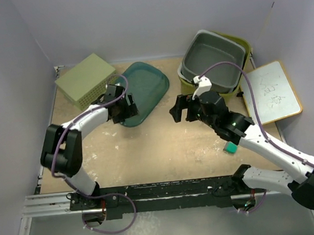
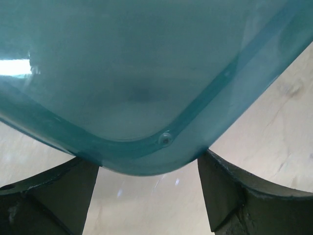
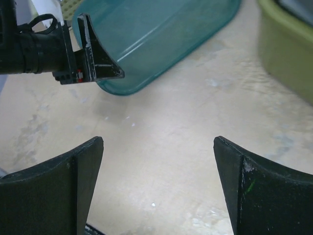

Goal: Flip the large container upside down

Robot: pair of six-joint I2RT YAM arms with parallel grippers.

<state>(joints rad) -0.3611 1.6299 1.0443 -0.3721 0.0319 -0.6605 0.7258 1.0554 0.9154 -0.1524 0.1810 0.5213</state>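
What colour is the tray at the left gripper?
The tray is teal all over, best seen in the left wrist view.

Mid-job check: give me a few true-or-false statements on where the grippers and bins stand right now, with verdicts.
1. The right gripper is open and empty. True.
2. A grey bin sits inside the olive-green bin. True.
3. The left gripper is at the olive-green bin. False: it is at the teal tub's near edge.
4. The whiteboard lies left of the teal tub. False: it lies on the right, beside the olive-green bin.
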